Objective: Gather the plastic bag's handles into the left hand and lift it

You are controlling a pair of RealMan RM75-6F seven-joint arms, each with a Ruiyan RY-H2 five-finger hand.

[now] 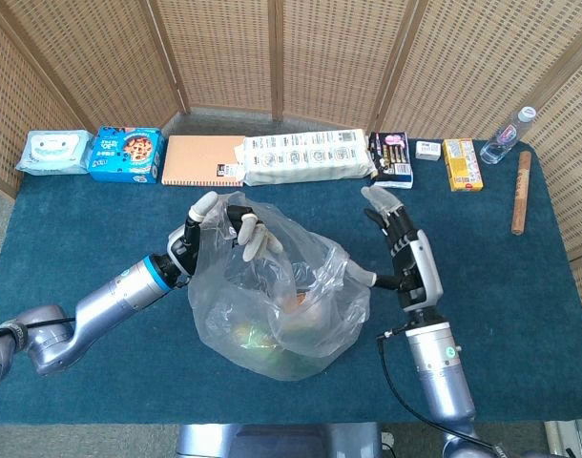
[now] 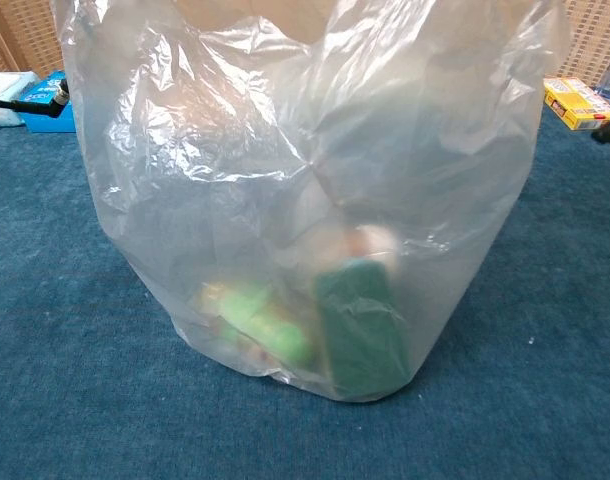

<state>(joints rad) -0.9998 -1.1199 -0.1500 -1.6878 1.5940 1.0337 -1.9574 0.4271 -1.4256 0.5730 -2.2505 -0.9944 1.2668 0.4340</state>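
Observation:
The clear plastic bag (image 1: pixel 281 305) stands mid-table, its mouth pulled wide. It fills the chest view (image 2: pixel 305 200), where a dark green pack (image 2: pixel 357 330) and a light green item (image 2: pixel 255 315) show inside. My left hand (image 1: pixel 224 224) sits at the bag's upper left and its curled fingers grip the rim or handle there. My right hand (image 1: pixel 398 243) stands upright at the bag's right side with its fingers spread, and its thumb touches the bag's right edge. Neither hand shows in the chest view.
Along the table's back edge lie a wipes pack (image 1: pixel 52 151), a blue box (image 1: pixel 127 155), an orange notebook (image 1: pixel 203 159), a long white pack (image 1: pixel 308 156), a dark box (image 1: pixel 390 158), a yellow box (image 1: pixel 462 164), a bottle (image 1: pixel 507 136) and a wooden stick (image 1: pixel 521 191). Wicker screens stand behind.

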